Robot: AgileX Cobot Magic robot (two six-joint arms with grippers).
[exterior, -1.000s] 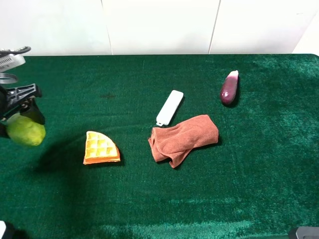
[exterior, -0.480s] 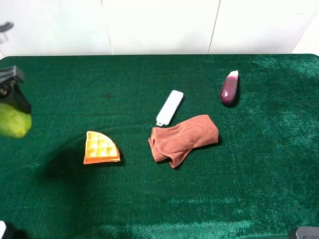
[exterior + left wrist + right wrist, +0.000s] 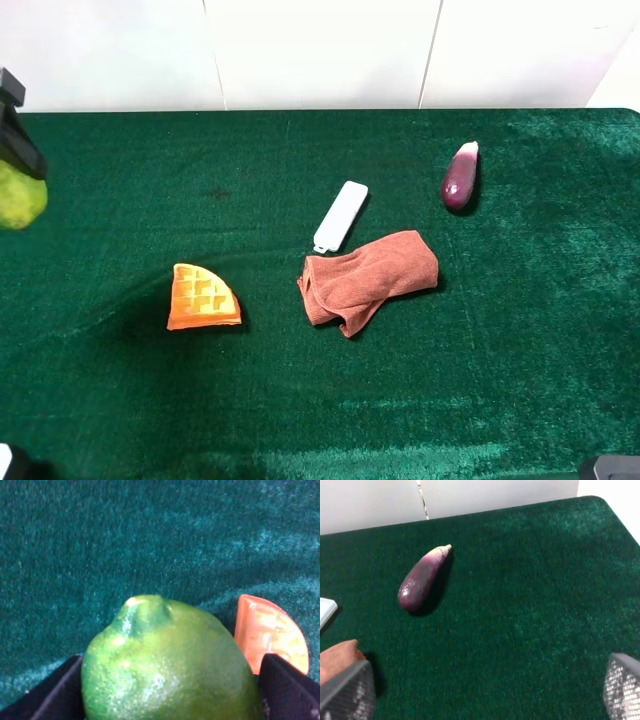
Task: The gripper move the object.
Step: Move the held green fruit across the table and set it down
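My left gripper (image 3: 14, 170) is at the far left edge of the exterior high view, held above the green cloth, shut on the yellow-green fruit (image 3: 18, 200). In the left wrist view the glossy fruit (image 3: 167, 662) fills the space between the two black fingers (image 3: 47, 695). My right gripper (image 3: 485, 690) is open, its mesh-padded fingertips (image 3: 347, 690) spread wide over bare cloth; only a corner of it (image 3: 610, 467) shows at the bottom right of the exterior high view.
On the green table (image 3: 500, 350) lie an orange waffle wedge (image 3: 202, 297), a rust-brown cloth (image 3: 368, 279), a white flat bar (image 3: 340, 215) and a purple eggplant (image 3: 460, 177). The wedge (image 3: 270, 637) shows below the fruit; the eggplant (image 3: 422, 579) shows ahead of the right gripper.
My left gripper has lifted the fruit almost straight up. The right arm and the other objects have not moved.
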